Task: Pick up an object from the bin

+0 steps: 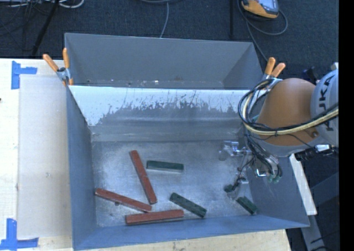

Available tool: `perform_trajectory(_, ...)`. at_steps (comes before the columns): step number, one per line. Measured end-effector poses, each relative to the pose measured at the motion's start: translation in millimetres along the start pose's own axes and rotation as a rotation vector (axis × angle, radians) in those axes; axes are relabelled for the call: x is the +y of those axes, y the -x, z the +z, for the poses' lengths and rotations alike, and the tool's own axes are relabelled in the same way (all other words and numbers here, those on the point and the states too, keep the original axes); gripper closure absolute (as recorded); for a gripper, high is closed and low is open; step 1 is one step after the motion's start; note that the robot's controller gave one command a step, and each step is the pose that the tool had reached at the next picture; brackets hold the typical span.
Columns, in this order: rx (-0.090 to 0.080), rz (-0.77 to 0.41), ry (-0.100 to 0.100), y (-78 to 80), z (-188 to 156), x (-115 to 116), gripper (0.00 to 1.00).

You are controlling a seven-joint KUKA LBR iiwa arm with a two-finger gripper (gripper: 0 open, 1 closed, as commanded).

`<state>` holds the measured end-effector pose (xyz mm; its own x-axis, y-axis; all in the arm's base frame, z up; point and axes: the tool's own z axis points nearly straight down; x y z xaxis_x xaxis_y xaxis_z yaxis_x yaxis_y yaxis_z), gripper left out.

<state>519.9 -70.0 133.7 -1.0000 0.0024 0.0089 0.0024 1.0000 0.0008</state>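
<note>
Three red bars lie at the bin's left front: a slanted bar, a left bar and a front bar. There are three green blocks: a middle block, a long block beside the bars, and a corner block at the right front. The arm leans in over the right wall. Its gripper points down just beside the corner block, with bare floor around it. Whether the gripper is wide or narrow, I cannot tell.
</note>
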Motion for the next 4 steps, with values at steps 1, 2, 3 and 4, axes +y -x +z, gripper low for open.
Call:
perform_trajectory(1,-0.013,-0.055,0.000,57.8,11,18,0.00)
perform_trajectory(2,-0.011,-0.229,0.001,88.3,33,105,0.00)
perform_trajectory(3,-0.006,-0.357,-0.001,77.9,65,118,0.00)
perform_trajectory(4,-0.008,-0.357,-0.002,78.6,63,118,1.00)
